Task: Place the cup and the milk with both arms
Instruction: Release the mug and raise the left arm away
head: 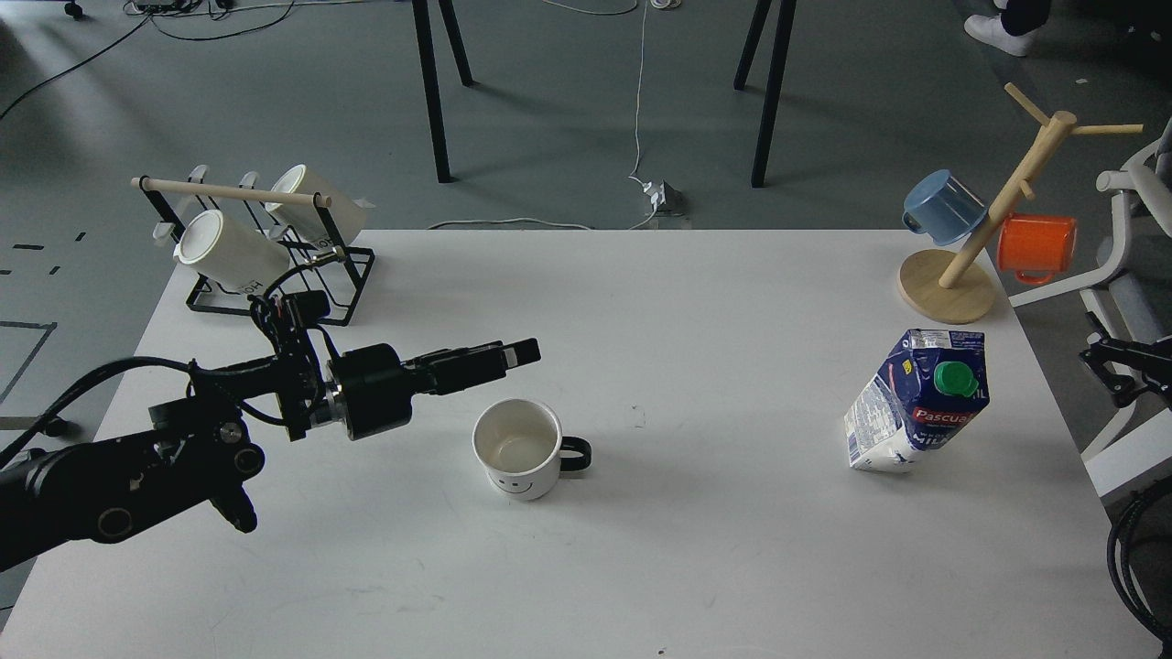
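The cup [517,448], a white mug with a smiley face and a black handle pointing right, stands upright on the white table [696,567], left of centre. My left gripper [518,353] hovers just above and behind the cup, fingers pointing right, slightly parted and empty, not touching it. The milk [918,403], a blue and white carton with a green cap, stands upright on the right side of the table. My right gripper is partly in view at the right edge.
A black wire rack [275,293] with two cream mugs stands at the back left corner. A wooden mug tree [948,286] with a blue cup [943,207] and an orange cup [1036,247] stands at the back right. Black hardware [1122,366] sits off the right edge.
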`<move>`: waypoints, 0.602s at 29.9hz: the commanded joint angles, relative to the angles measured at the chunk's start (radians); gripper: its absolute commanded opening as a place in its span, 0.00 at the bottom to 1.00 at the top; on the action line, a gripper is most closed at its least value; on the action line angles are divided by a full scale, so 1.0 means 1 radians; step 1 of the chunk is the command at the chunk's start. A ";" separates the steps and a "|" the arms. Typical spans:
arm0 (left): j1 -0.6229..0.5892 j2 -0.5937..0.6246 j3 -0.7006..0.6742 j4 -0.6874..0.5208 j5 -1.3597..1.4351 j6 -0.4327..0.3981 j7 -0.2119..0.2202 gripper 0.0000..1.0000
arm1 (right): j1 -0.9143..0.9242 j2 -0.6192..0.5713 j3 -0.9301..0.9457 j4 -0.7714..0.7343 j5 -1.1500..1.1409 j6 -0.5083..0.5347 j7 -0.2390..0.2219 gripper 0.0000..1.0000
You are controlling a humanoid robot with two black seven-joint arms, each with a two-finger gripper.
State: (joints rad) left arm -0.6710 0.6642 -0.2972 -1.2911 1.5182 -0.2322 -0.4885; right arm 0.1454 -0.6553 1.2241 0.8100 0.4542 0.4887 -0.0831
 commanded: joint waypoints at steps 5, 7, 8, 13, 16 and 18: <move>0.004 0.088 -0.312 0.107 -0.888 -0.257 0.000 0.90 | -0.323 -0.167 0.000 0.262 0.323 0.000 -0.035 0.99; -0.004 0.086 -0.316 0.176 -1.041 -0.257 0.000 0.90 | -0.389 -0.168 0.000 0.305 0.350 0.000 -0.035 0.99; -0.004 0.087 -0.319 0.206 -1.078 -0.257 0.000 0.91 | -0.420 -0.168 -0.002 0.333 0.354 0.000 -0.035 0.99; 0.004 0.097 -0.324 0.250 -1.089 -0.257 0.000 0.92 | -0.517 -0.130 -0.032 0.402 0.337 0.000 -0.035 0.99; 0.013 0.101 -0.321 0.250 -1.087 -0.257 0.000 0.94 | -0.488 -0.041 -0.106 0.402 0.305 0.000 -0.033 0.99; 0.013 0.101 -0.318 0.250 -1.084 -0.257 0.000 0.94 | -0.434 0.012 -0.155 0.402 0.275 0.000 -0.033 0.99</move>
State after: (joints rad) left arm -0.6609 0.7645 -0.6202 -1.0423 0.4303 -0.4889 -0.4885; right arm -0.3450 -0.7178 1.1352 1.2105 0.7667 0.4887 -0.1170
